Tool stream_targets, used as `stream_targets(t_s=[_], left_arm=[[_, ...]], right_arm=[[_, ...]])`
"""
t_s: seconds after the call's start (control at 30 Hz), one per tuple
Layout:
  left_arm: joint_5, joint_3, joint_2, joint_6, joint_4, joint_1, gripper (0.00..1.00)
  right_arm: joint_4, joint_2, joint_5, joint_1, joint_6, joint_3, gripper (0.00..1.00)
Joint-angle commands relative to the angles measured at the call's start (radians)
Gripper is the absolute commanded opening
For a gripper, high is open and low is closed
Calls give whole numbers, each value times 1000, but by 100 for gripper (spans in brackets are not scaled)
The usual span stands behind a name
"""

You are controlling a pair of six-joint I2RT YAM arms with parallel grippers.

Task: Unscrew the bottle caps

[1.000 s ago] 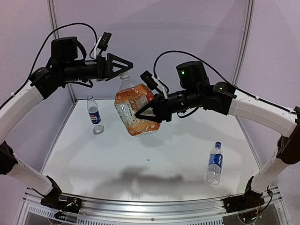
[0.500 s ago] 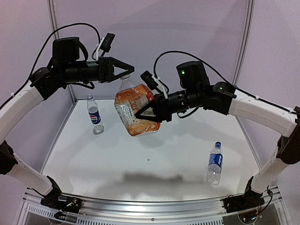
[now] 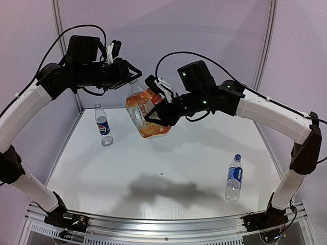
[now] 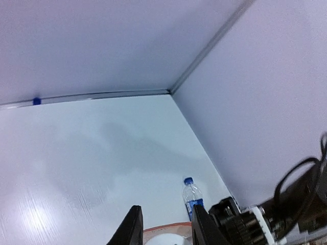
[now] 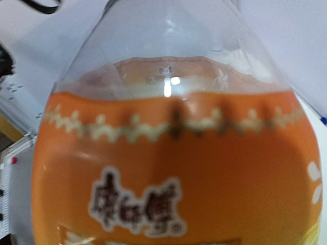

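Note:
The squat orange-labelled bottle (image 3: 144, 112) hangs tilted in the air over the back of the table. My right gripper (image 3: 156, 116) is shut on its body, and the orange label (image 5: 168, 173) fills the right wrist view and hides the fingers. My left gripper (image 3: 133, 77) is shut on the whitish bottle cap (image 4: 164, 240) at the neck, which shows between the two black fingers (image 4: 132, 228). A slim blue-labelled bottle (image 3: 233, 177) with a blue cap (image 3: 237, 157) stands at the right; it also appears in the left wrist view as the bottle (image 4: 193, 196). Another slim bottle (image 3: 103, 125) stands at the back left.
The white table (image 3: 168, 168) is walled by pale panels at the back and sides. A metal rail (image 3: 163, 224) runs along the near edge between the arm bases.
My left gripper has shut on the whitish cap and turned. Both arms have shifted, carrying the orange-labelled bottle slightly up and to the left.

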Motion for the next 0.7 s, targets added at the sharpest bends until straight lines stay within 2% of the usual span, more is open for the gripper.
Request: stream_targets(t_s=[0.0, 0.13, 0.23, 0.4, 0.53, 0.67], left_arm=[[-169, 52, 66, -183, -151, -48, 20], [-195, 145, 131, -238, -194, -63, 22], [-190, 219, 182, -265, -250, -69, 29], [-174, 227, 186, -239, -241, -69, 44], [-169, 195, 144, -174, -173, -67, 56], [-206, 167, 86, -127, -157, -61, 77]], right_arm=[[-147, 116, 280, -3, -11, 161, 5], [-145, 133, 292, -4, -14, 176, 4], [-139, 120, 292, -3, -14, 151, 4], [-107, 80, 292, -3, -20, 79, 4], [-89, 42, 292, -3, -24, 26, 4], [-66, 10, 286, -4, -24, -22, 4]])
